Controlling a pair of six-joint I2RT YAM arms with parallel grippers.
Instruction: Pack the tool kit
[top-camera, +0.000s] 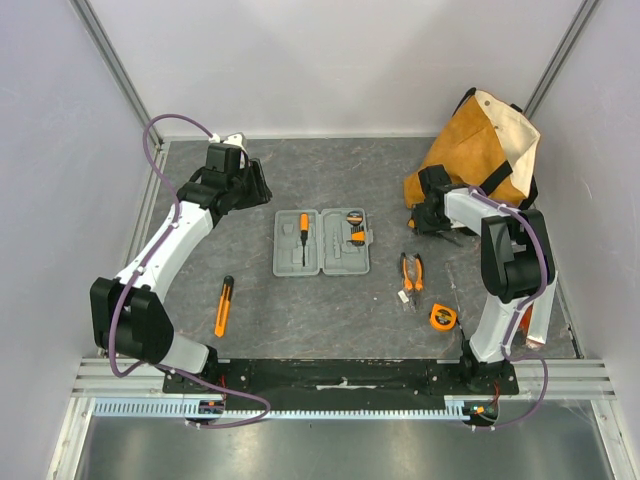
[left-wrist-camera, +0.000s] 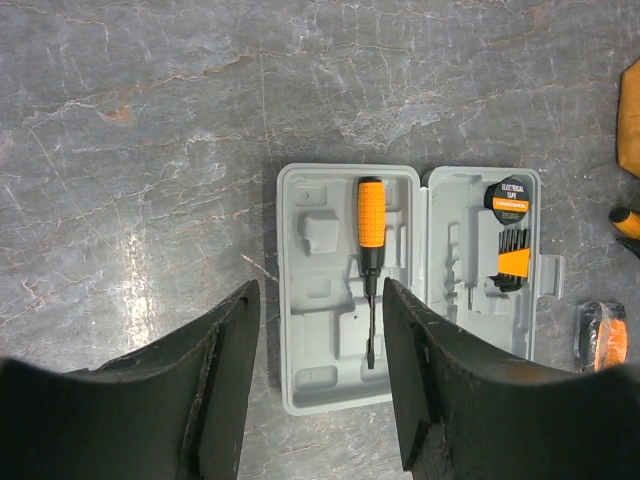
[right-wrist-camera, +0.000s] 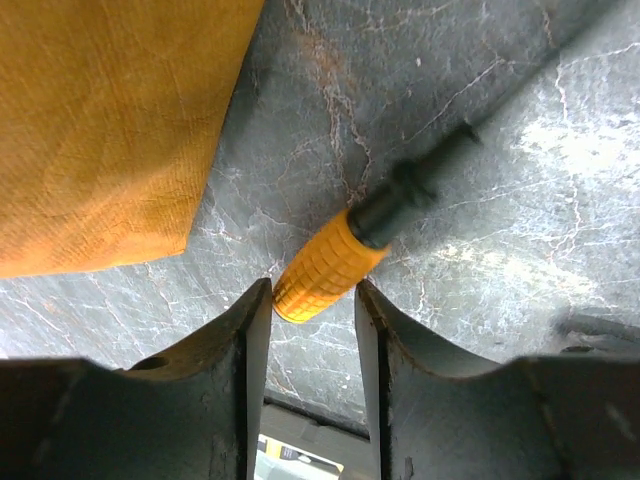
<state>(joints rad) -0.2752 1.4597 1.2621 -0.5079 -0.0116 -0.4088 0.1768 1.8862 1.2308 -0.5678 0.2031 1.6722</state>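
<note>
Flat grey plastic hinged tool case (top-camera: 322, 241) lying open mid-frame, orange-handled screwdriver (left-wrist-camera: 371, 225) sitting in left half. Left gripper (left-wrist-camera: 320, 287) hovering above, jaws wide, empty. Right gripper (right-wrist-camera: 312, 287) closing on second knurled orange screwdriver (right-wrist-camera: 330, 262), upper right.

Robotics lab test cell. Evidence: plain white panels (top-camera: 330, 60) walling three sides; aluminium profile posts (top-camera: 110, 55) in rear corners; slotted aluminium rail (top-camera: 590, 378) along near edge; left arm (top-camera: 170, 250) and right arm (top-camera: 510, 260) bolted side by side; purple cable (top-camera: 150, 150) looped along left arm; grey stone-look mat (top-camera: 330, 320) as work surface, tool kit (top-camera: 322, 241) open mid-mat.
</note>
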